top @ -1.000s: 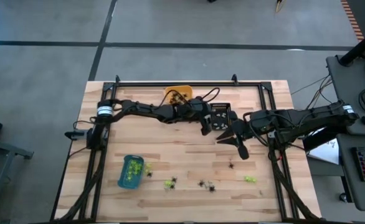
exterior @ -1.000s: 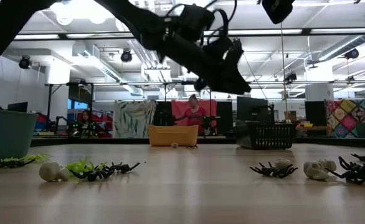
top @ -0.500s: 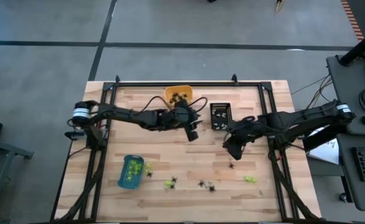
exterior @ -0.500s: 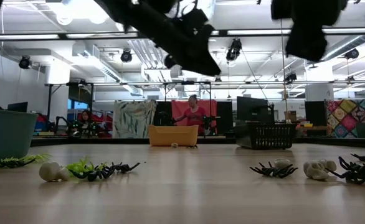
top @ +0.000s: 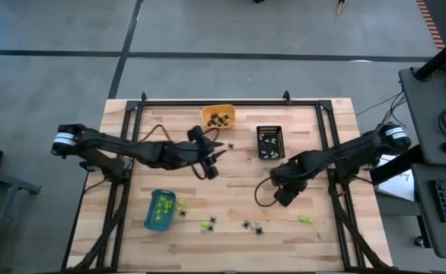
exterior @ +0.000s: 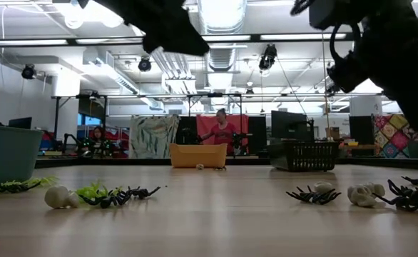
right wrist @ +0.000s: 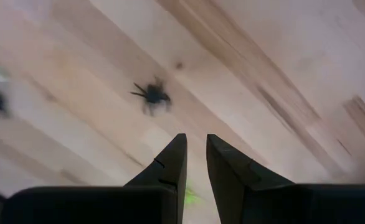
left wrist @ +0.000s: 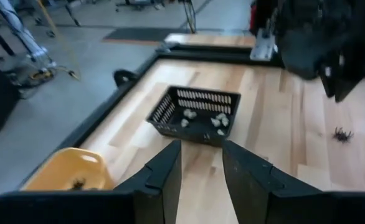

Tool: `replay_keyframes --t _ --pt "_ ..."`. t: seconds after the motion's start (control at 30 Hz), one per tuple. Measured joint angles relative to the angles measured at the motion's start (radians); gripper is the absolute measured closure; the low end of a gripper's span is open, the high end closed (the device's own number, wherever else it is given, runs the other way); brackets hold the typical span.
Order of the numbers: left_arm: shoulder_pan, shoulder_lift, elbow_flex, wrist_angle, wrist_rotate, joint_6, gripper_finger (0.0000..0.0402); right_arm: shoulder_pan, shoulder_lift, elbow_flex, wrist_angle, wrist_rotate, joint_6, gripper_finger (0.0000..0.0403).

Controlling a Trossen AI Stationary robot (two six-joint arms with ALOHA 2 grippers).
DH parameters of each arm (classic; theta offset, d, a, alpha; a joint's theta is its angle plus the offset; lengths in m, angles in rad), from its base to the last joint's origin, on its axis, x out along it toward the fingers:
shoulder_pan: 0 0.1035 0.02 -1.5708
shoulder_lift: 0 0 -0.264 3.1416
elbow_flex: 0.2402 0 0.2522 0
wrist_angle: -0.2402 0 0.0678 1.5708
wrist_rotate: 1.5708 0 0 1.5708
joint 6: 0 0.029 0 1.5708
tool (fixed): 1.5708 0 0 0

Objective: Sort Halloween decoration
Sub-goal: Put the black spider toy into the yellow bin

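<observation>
Featherweight, rigid, skittish plastic spider (right wrist: 151,96) lying lower right of centre on bare wood, best pinched across its body, right gripper (right wrist: 195,163) above with jaws narrowly parted, empty.

Two dark jointed arms, white elbow bands, looping black cables, tapered black fingers (left wrist: 164,174)

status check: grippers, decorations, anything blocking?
Left gripper open, empty, facing black tray. Right gripper slightly open, empty, over a black spider. Loose trinkets remain unsorted on table. No obstruction.
</observation>
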Motion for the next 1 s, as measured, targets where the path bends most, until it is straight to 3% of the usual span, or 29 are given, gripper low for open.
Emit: replay_keyframes --t 0.17,0.43,0.77,1.0 --pt "-0.025 -0.129 -0.053 -0.014 -0.025 0.007 0.0302 0.034 0.078 0.027 0.011 0.018 -0.100 0.0349" --pt "-0.047 -0.275 -0.112 -0.016 -0.025 0.022 0.0302 0.078 0.141 0.033 0.014 0.014 -0.125 0.0348" --pt "-0.046 -0.309 -0.154 -0.006 -0.025 0.023 0.0302 0.078 0.134 0.038 0.154 0.016 -0.100 0.0348" --pt "-0.046 -0.308 -0.149 0.004 -0.025 0.054 0.0302 0.078 0.134 0.038 0.163 0.038 -0.104 0.0348"
